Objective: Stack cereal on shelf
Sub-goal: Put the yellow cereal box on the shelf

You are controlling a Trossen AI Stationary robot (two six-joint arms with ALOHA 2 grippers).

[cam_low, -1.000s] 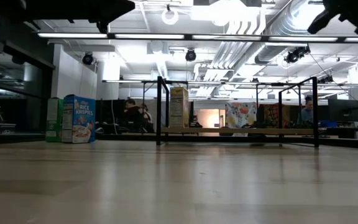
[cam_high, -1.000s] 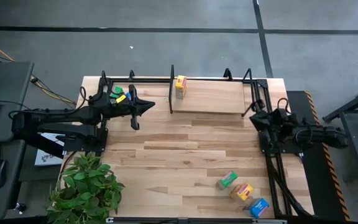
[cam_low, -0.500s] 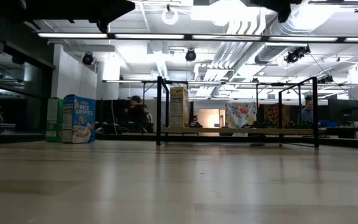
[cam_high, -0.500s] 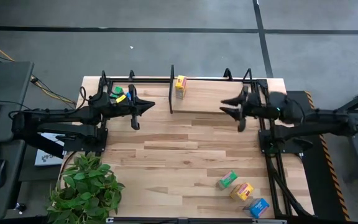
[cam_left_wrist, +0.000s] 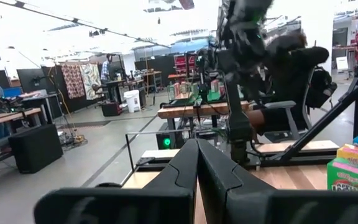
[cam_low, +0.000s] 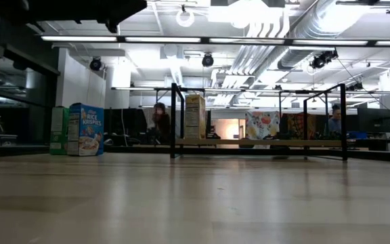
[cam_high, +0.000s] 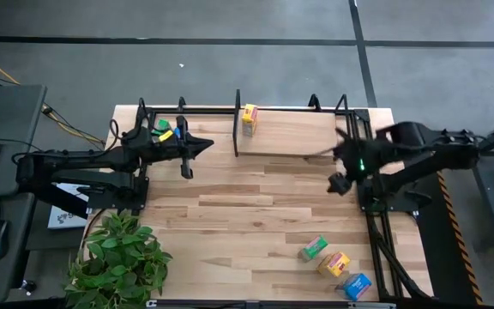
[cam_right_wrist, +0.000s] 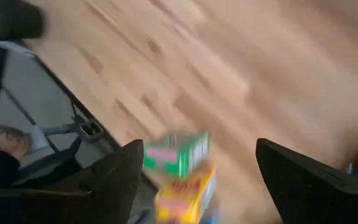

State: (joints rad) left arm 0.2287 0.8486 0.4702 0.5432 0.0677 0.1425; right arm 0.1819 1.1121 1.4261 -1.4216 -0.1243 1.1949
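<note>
Right gripper (cam_high: pixel 340 168), fingers (cam_right_wrist: pixel 98 180) spread wide and empty, high above bare table behind green cereal box (cam_right_wrist: pixel 176 154).

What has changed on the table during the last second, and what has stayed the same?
The right arm's tool, open and empty, first swung out over the shelf, then turned back toward the three boxes at the near right; its wrist view now shows the green box. Nothing was grasped or released. The left tool, shut, and the yellow box on the shelf stayed put.
</note>
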